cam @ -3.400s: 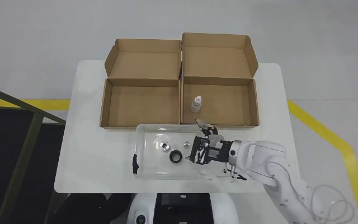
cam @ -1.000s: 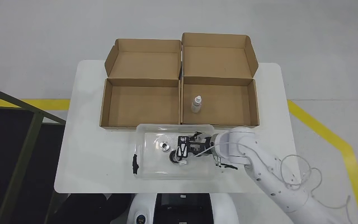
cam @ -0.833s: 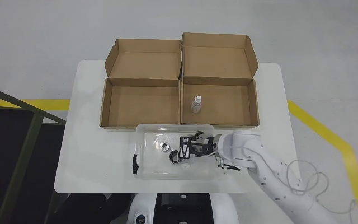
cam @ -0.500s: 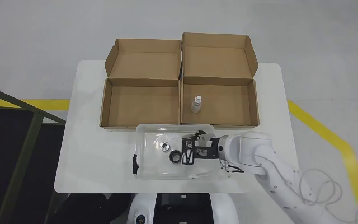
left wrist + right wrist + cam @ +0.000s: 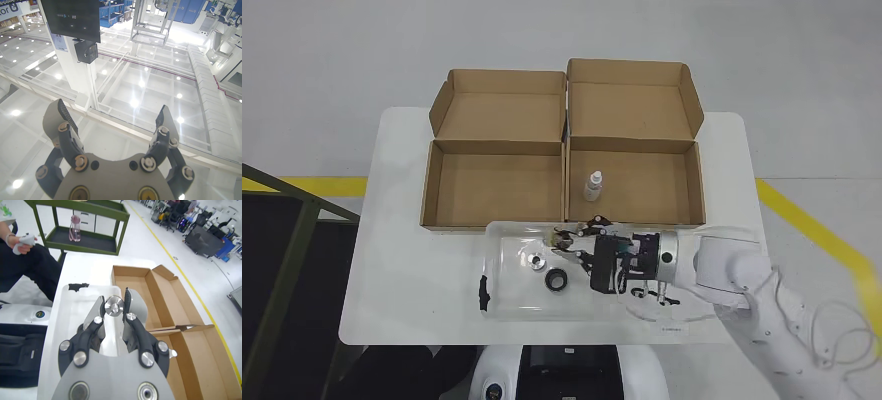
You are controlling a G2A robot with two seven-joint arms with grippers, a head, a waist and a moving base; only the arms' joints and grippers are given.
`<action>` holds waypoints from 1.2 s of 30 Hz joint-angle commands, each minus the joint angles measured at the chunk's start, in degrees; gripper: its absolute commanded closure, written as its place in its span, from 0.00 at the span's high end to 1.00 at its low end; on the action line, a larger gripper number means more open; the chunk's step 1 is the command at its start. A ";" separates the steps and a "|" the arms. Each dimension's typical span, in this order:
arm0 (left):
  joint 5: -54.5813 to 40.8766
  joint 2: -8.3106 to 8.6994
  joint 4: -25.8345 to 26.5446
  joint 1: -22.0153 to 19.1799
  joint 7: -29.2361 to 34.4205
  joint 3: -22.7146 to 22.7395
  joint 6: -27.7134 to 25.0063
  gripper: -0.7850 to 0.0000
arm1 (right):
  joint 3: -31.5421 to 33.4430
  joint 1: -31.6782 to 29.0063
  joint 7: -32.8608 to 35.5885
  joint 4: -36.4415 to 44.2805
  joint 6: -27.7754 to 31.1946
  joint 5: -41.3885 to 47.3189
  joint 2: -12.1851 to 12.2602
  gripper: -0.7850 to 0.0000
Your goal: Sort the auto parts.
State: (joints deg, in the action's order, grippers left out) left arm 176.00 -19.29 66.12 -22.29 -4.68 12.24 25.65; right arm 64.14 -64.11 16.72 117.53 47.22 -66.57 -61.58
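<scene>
The top view looks down on the whole white table. The right wrist view, close over the clear tray, faces the table's left edge, sharing tray and cardboard boxes with the top view. The left wrist view faces the ceiling

Bottle in right box, behind tray

hand grips small part | above tray | bottle in box
</scene>
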 commanded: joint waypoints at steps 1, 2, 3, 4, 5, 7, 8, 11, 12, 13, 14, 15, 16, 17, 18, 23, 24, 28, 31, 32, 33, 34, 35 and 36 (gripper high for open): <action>0.00 0.00 0.00 0.00 0.00 0.00 0.00 1.00 | 1.15 -0.62 -4.39 0.58 -0.79 0.22 0.00 0.00; 0.00 0.00 0.00 0.00 0.00 0.00 0.00 1.00 | 1.89 -0.87 -6.30 0.63 -0.89 0.40 0.03 0.00; 0.00 0.00 0.00 0.00 0.00 0.00 0.00 1.00 | 2.62 -1.12 -8.15 0.75 -1.01 0.66 0.05 0.00; 0.00 0.00 0.00 0.00 0.00 0.00 0.00 1.00 | 3.11 -1.32 -9.32 0.81 -1.14 0.85 0.07 0.00; 0.00 0.00 0.00 0.00 0.00 0.00 0.00 1.00 | 3.77 -1.62 -11.09 0.98 -1.23 1.35 0.08 0.00; 0.00 0.00 0.00 0.00 0.00 0.00 0.00 1.00 | 4.77 -2.26 -14.26 0.96 -1.00 2.58 0.11 0.00; 0.00 0.00 0.00 0.00 0.00 0.00 0.00 1.00 | 5.21 -2.53 -16.26 0.75 -0.25 3.96 0.11 0.00; 0.00 0.00 0.00 0.00 0.00 0.00 0.00 1.00 | 6.78 -2.02 -18.93 -0.04 2.87 7.64 0.25 0.00; 0.00 0.00 0.00 0.00 0.00 0.00 0.00 1.00 | 7.28 -1.85 -19.23 -0.24 3.23 8.57 0.29 0.00; 0.00 0.00 0.00 0.00 0.00 0.00 0.00 1.00 | 7.57 -1.74 -19.40 -0.27 3.34 9.12 0.30 0.00; 0.00 0.00 0.00 0.00 0.00 0.00 0.00 1.00 | 8.14 -1.64 -19.62 -0.42 3.01 10.16 0.32 0.00; 0.00 0.00 0.00 0.00 0.00 0.00 0.00 1.00 | 8.71 -1.64 -19.94 -0.34 2.15 10.78 0.30 0.00; 0.00 0.00 0.00 0.00 0.00 0.00 0.00 1.00 | 9.02 -1.70 -20.03 -0.21 1.75 11.00 0.31 0.00; 0.00 0.00 0.00 0.00 0.00 0.00 0.00 1.00 | 9.79 -1.97 -20.67 0.03 0.74 11.63 0.30 0.00; 0.00 0.00 0.00 0.00 0.00 0.00 0.00 1.00 | 10.20 -2.15 -20.98 0.14 0.26 11.85 0.30 0.00; 0.00 0.00 0.00 0.00 0.00 0.00 0.00 1.00 | 13.32 -3.99 -22.72 0.80 -1.23 12.85 0.44 0.00; 0.00 0.00 0.00 0.00 0.00 0.00 0.00 1.00 | 14.00 -4.41 -23.40 0.85 -1.13 13.13 0.46 0.00; 0.00 0.00 0.00 0.00 0.00 0.00 0.00 1.00 | 15.41 -5.29 -24.77 0.99 0.12 12.70 0.56 0.00; 0.00 0.00 0.00 0.00 0.00 0.00 0.00 1.00 | 16.06 -5.79 -23.86 1.17 0.41 10.94 0.66 0.00; 0.00 0.00 0.00 0.00 0.00 0.00 0.00 1.00 | 16.06 -5.82 -23.17 1.19 0.44 10.30 0.70 0.00; 0.00 0.00 0.00 0.00 0.00 0.00 0.00 1.00 | 15.99 -5.85 -22.60 1.09 0.35 9.88 0.71 0.00; 0.00 0.00 0.00 0.00 0.00 0.00 0.00 1.00 | 15.82 -5.86 -22.26 0.97 0.28 9.73 0.71 0.00; 0.00 0.00 0.00 0.00 0.00 0.00 0.00 1.00 | 15.60 -5.80 -21.68 0.76 0.57 9.40 0.73 0.00; 0.00 0.00 0.00 0.00 0.00 0.00 0.00 1.00 | 15.46 -5.66 -21.23 0.52 0.67 9.16 0.74 0.00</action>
State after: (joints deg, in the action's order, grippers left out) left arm 176.00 -19.29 66.12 -22.29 -4.68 12.24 25.65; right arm 79.78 -69.91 -5.06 118.33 47.71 -57.15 -60.85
